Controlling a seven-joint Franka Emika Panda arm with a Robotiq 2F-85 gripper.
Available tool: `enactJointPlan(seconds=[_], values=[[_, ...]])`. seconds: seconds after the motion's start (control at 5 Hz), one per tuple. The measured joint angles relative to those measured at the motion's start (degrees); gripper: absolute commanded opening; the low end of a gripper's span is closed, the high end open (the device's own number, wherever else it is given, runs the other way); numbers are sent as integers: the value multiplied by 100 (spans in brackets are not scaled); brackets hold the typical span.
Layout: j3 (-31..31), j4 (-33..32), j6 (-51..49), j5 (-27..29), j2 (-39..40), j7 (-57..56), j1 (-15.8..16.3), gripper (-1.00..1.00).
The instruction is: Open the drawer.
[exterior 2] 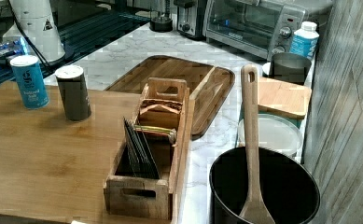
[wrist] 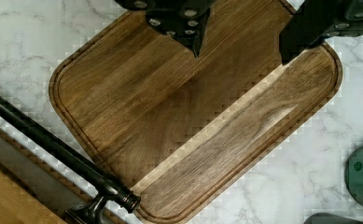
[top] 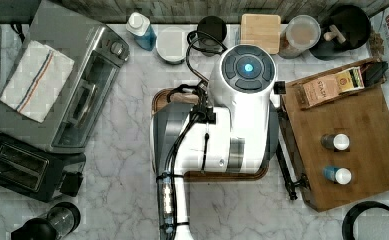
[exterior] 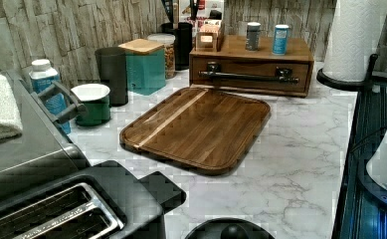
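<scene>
While the arm (top: 217, 125) hangs over the tray (top: 158, 100) in the top view, it hides most of that board; the bamboo box (top: 362, 165) lies just beside the tray, toward the top view's right, with two shakers standing on it.

From the left view the drawer (exterior: 250, 72) sits shut in the box front, just behind the tray (exterior: 196, 127) — its long black handle (exterior: 248, 76) runs across the face, flush and untouched.

Seen in the right view, the box top (exterior 2: 39, 158) carries a wooden caddy (exterior 2: 151, 154), and the tray (exterior 2: 179, 77) lies beyond it on the marble bench (exterior 2: 123, 46).

Through the wrist view the tool (wrist: 240, 46) hovers above the tray (wrist: 179, 121), its two dark fingers (wrist: 300, 37) spread apart with nothing between them. The handle (wrist: 53, 144) runs beside the tray's edge, apart from the tool.

By my reading this is the approach step — nothing gripped yet. The next move calls for travelling off the tray toward the handle, lining the spread fingers across the bar, dropping to its height and closing before pulling straight out over the tray.
</scene>
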Motion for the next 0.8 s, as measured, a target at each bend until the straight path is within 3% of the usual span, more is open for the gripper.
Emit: enactJointPlan(seconds=[0.6, 0.8], values=[[-9, -123, 69, -89, 56, -120, -12, 100], [-163, -252, 77, -98, 15, -1156, 98, 100]])
